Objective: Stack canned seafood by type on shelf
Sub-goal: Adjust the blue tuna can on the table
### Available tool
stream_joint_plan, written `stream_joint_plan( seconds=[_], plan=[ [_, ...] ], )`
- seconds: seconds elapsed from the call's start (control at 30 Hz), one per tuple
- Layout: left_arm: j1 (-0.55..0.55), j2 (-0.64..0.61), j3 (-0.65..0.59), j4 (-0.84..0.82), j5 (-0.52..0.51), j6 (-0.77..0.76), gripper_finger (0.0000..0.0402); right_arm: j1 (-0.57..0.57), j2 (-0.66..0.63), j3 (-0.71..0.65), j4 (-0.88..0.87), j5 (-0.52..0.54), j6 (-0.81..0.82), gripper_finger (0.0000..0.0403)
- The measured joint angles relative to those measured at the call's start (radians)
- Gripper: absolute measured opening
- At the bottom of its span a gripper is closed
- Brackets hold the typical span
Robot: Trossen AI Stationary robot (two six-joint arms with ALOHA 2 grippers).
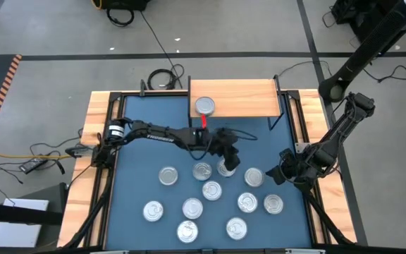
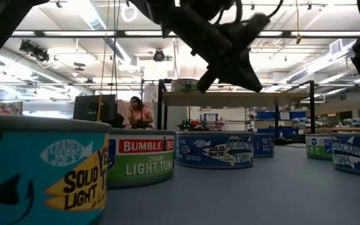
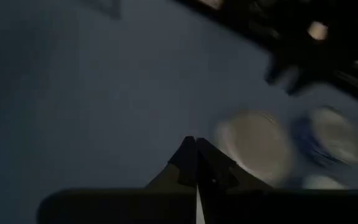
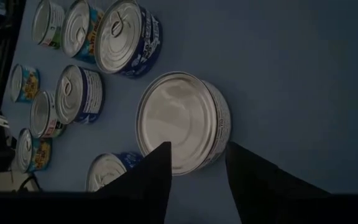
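Note:
Several flat round tins with silver lids [image 1: 211, 189] stand on the blue table. One more tin [image 1: 204, 106] rests on the light-wood shelf [image 1: 242, 99] at the far edge. My left gripper [image 1: 229, 161] reaches in from the left and hangs shut above a tin [image 1: 224, 169] in front of the shelf, holding nothing. In the low view my left gripper [image 2: 242, 72] is raised to about shelf height. My right gripper [image 1: 285, 173] is open and low, just right of a tin [image 1: 253, 176]. In the right wrist view that tin [image 4: 182, 121] lies ahead of the spread fingers [image 4: 194, 162].
Wooden strips [image 1: 97, 120] and black rails edge the table on its left and right. The tins crowd the near half of the table. Bare blue surface [image 1: 150, 144] lies between the left arm and the tins. Far behind the table a person [image 2: 136, 112] sits.

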Motion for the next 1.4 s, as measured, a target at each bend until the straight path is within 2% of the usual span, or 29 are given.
stream_joint_plan(
  seconds=[0.1, 0.37, 0.57, 0.87, 1.07, 1.4],
  plan=[
    [-0.016, 0.030, -0.002, -0.039, -0.091, 0.036, 0.0001, 0.000, 0.000, 0.000, 0.001, 0.001, -0.006, 0.0158],
    [-0.046, 0.098, -0.003, -0.045, -0.126, 0.104, 0.0001, 0.000, 0.001, 0.000, 0.004, 0.038, -0.008, 0.0158],
    [-0.061, 0.101, -0.004, -0.138, -0.093, 0.095, 0.0000, 0.000, 0.000, 0.000, 0.008, 0.052, -0.008, 0.0158],
    [-0.091, 0.093, -0.018, -0.179, -0.040, 0.022, 0.0000, 0.000, 0.000, 0.000, 0.003, 0.054, -0.015, 0.0158],
    [-0.116, 0.090, -0.017, -0.218, 0.046, -0.008, 0.0000, 0.000, 0.000, 0.000, 0.004, 0.054, -0.027, 0.0158],
    [-0.207, 0.076, -0.019, -0.299, 0.051, -0.029, 0.0000, 0.000, 0.000, 0.000, 0.011, 0.053, -0.034, 0.0158]
  ],
)
